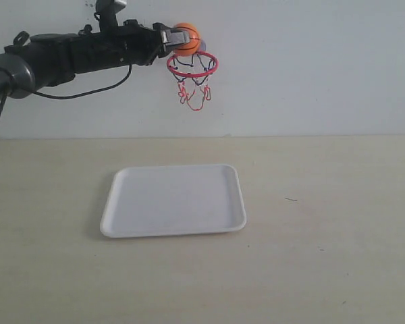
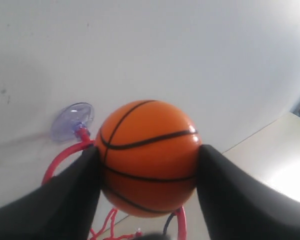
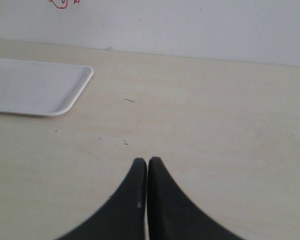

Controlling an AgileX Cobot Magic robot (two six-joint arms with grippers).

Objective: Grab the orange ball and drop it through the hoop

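We hold the ball [image 1: 186, 38] clamped in our left gripper [image 2: 147, 152], just above the hoop [image 1: 192, 65] by the far edge of the counter [image 1: 337, 202], so release should drop it through toward the tray [image 1: 172, 200]. Our right gripper [image 3: 147, 167] rests closed, empty.

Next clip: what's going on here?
The left gripper holds the orange ball just above the red rim of the hoop, which is mounted on the wall; the ball is not yet released. The right gripper is shut and empty, low over the table. A white tray lies on the table, roughly below the hoop.
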